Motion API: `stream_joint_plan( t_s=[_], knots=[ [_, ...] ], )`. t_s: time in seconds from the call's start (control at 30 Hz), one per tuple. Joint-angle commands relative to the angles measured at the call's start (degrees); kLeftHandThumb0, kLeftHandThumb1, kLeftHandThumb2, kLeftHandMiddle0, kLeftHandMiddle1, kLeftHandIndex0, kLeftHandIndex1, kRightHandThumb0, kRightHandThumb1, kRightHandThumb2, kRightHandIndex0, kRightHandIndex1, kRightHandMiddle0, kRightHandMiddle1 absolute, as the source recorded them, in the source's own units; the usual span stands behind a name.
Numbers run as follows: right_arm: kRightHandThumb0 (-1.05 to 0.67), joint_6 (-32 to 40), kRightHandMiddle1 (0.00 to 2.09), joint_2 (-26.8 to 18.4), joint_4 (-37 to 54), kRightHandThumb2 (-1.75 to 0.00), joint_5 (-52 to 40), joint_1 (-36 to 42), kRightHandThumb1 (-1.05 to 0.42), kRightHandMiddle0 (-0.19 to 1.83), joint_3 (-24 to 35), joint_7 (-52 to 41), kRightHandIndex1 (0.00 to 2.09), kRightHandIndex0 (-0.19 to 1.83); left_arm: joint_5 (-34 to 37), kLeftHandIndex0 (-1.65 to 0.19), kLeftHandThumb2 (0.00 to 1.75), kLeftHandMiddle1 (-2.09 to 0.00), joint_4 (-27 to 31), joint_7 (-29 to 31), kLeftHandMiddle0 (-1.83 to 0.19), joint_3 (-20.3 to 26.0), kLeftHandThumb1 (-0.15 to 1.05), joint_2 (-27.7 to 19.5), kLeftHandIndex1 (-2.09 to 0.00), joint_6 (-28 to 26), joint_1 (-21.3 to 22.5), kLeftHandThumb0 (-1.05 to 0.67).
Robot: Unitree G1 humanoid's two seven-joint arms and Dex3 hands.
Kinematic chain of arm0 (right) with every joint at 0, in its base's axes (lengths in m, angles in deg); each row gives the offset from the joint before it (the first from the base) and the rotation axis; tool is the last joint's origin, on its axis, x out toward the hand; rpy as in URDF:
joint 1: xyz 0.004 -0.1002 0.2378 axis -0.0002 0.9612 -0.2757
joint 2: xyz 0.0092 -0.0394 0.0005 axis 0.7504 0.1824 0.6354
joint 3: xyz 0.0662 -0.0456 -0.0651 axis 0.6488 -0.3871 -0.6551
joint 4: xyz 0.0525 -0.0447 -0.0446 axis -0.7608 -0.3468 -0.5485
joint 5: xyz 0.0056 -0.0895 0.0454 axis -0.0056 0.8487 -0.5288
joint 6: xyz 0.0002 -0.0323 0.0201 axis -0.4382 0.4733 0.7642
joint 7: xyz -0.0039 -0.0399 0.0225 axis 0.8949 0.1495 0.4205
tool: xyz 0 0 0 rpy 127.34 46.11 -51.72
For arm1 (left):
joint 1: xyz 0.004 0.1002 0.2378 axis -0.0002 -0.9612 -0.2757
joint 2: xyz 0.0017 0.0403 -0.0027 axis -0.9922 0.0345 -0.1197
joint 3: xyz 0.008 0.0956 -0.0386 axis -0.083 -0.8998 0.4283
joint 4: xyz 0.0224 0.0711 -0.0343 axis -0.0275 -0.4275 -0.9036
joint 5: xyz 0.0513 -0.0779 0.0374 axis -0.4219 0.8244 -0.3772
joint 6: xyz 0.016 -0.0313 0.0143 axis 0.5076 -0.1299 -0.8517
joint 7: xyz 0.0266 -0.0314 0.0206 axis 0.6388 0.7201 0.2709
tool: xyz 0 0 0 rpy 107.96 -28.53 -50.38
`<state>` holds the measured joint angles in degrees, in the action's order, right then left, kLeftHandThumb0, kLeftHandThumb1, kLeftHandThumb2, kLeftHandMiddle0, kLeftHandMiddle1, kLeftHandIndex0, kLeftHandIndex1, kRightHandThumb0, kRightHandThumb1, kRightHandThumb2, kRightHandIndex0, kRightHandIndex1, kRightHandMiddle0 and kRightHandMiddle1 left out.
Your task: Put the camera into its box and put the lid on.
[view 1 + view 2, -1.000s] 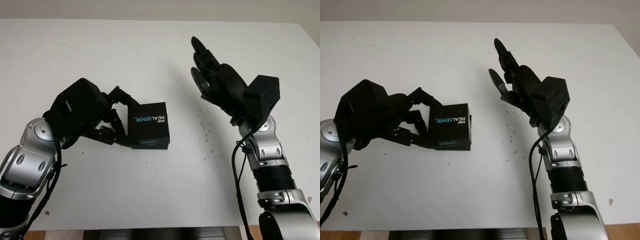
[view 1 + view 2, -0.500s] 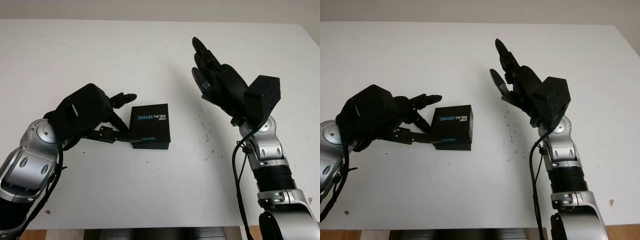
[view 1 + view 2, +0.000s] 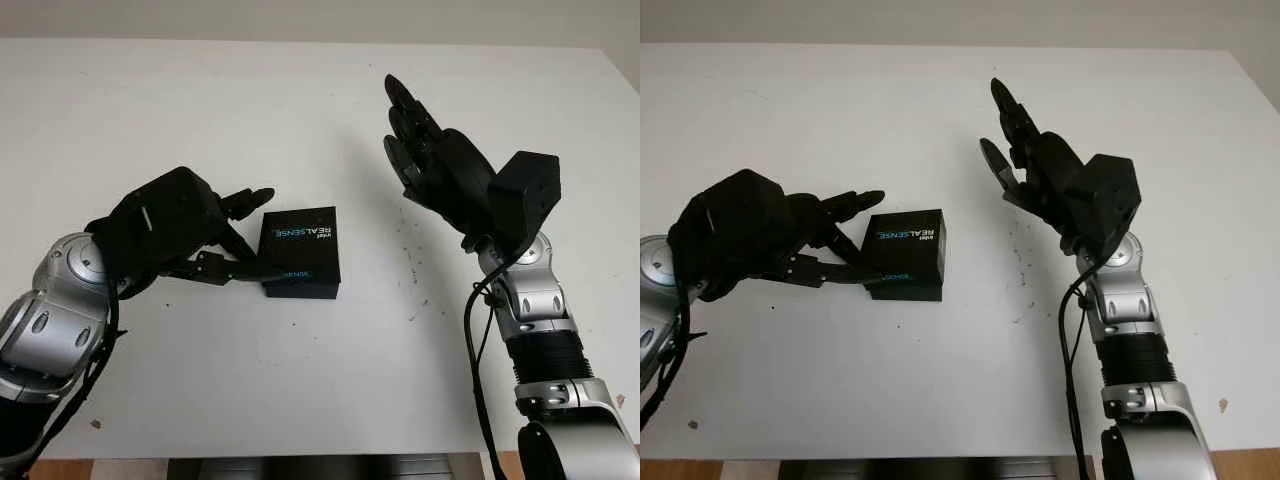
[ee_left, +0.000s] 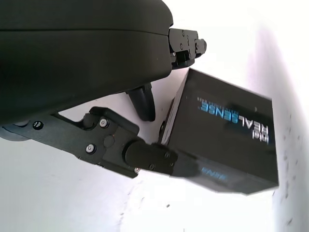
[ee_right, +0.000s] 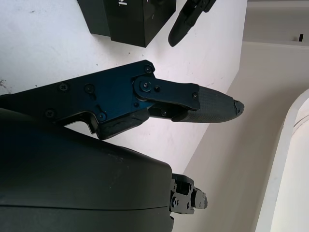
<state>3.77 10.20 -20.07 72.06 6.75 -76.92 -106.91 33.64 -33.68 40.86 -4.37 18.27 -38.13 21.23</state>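
A black box (image 3: 300,248) printed "REALSENSE" lies flat on the white table (image 3: 180,100) with its lid on; the left wrist view shows it too (image 4: 227,130). My left hand (image 3: 248,232) is open just to its left. One finger (image 3: 250,196) reaches past the box's far left corner, and another (image 4: 145,154) lies along its near side, touching it. My right hand (image 3: 425,150) is open and raised above the table, to the right of the box and well apart from it. The lid hides whatever is inside.
Small dark specks (image 3: 410,250) dot the table between the box and my right arm. The table's near edge (image 3: 300,458) runs across the bottom of the picture. The right wrist view looks down on the box (image 5: 125,19).
A second ago my left hand's fingers held the lid on the box. The fingers have now opened off it. My right hand has not moved.
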Motion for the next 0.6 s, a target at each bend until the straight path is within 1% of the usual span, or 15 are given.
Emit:
stream_joint_plan(
  t_s=[0.0, 0.07, 0.13, 0.23, 0.3, 0.47, 0.57],
  knots=[
    [-0.73, 0.2, 0.05, -0.2, 1.1, -0.55, -0.5, -0.1, -1.05, -0.14, 0.2, -0.1, 0.05, -0.18, 0.8, 0.17, 0.29, -0.03, 1.4, 3.0, 0.15, -1.3, 1.05, -2.8, -0.02, -1.4, 0.7, -0.61],
    [-0.72, -0.1, 0.05, -0.2, 1.1, -0.56, -0.4, -0.1, -1.05, -0.13, 0.2, -0.1, 0.05, -0.18, 1.9, 0.19, 0.27, -0.02, 2.6, 6.1, 0.18, -1.6, 1.05, -4.8, -0.01, -2.6, 2.3, -0.64],
    [-0.72, -0.2, 0.05, -0.2, 1.0, -0.56, -0.2, -0.2, -1.05, -0.14, 0.1, -0.1, 0.05, -0.18, 2.6, 0.19, 0.22, -0.01, 3.6, 8.8, 0.19, -1.9, 1.05, -6.9, 0.0, -2.5, 3.4, -0.67],
    [-0.73, -0.1, 0.05, -0.3, 0.9, -0.56, -0.2, -0.3, -1.05, -0.14, 0.1, 0.0, 0.05, -0.17, 4.3, 0.19, 0.14, 0.0, 3.9, 12.4, 0.19, -1.1, 1.05, -9.0, 0.0, 0.3, 3.8, -0.66],
    [-0.73, -0.1, 0.05, -0.3, 1.1, -0.56, -0.3, -0.3, -1.05, -0.14, 0.1, -0.1, 0.05, -0.17, 5.3, 0.19, 0.11, 0.0, 4.4, 14.4, 0.19, -0.9, 1.05, -10.5, 0.0, 0.7, 4.3, -0.64],
    [-0.72, 0.0, 0.05, -0.1, 0.9, -0.56, -0.6, -0.4, -1.05, -0.15, 0.3, -0.4, 0.05, -0.18, 6.6, 0.19, 0.07, 0.0, 6.7, 16.0, 0.19, -1.4, 1.04, -12.8, 0.0, -2.2, 5.2, -0.54],
    [-0.72, 0.2, 0.05, -0.1, 0.9, -0.56, -0.6, -0.3, -1.05, -0.14, 0.2, -0.4, 0.05, -0.18, 6.9, 0.19, 0.08, 0.0, 6.4, 15.5, 0.19, -1.0, 1.05, -12.6, 0.0, -1.5, 4.6, -0.51]
  ],
)
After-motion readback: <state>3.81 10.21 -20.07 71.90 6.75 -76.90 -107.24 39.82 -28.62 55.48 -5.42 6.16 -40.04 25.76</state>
